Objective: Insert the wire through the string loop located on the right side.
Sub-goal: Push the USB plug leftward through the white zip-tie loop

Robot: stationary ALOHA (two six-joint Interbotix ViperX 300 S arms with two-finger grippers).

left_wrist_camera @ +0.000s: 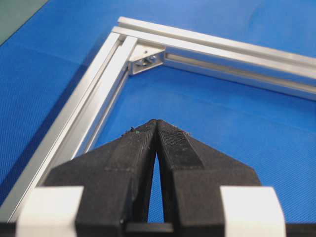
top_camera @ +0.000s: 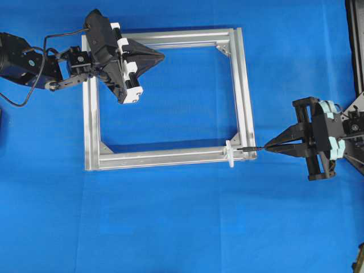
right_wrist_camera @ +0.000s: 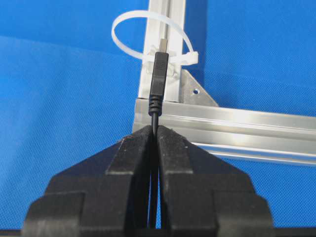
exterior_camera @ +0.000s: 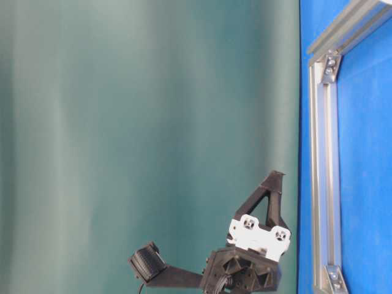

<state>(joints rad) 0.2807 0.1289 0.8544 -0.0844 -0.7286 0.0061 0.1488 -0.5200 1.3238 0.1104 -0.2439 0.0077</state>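
Right gripper (right_wrist_camera: 154, 129) is clamped on the wire (right_wrist_camera: 158, 74), plug tip just at the string loop (right_wrist_camera: 148, 37), while left gripper (left_wrist_camera: 157, 123) sits closed, empty, over the frame (top_camera: 242, 85).

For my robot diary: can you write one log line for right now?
right hand: shut on wire | plug tip at string loop, not through | left hand: shut, empty, over frame

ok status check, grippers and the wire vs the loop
Right gripper shut on the wire, plug tip at the string loop, not clearly through. Left gripper shut, empty, over the aluminium frame. Nothing in the way.
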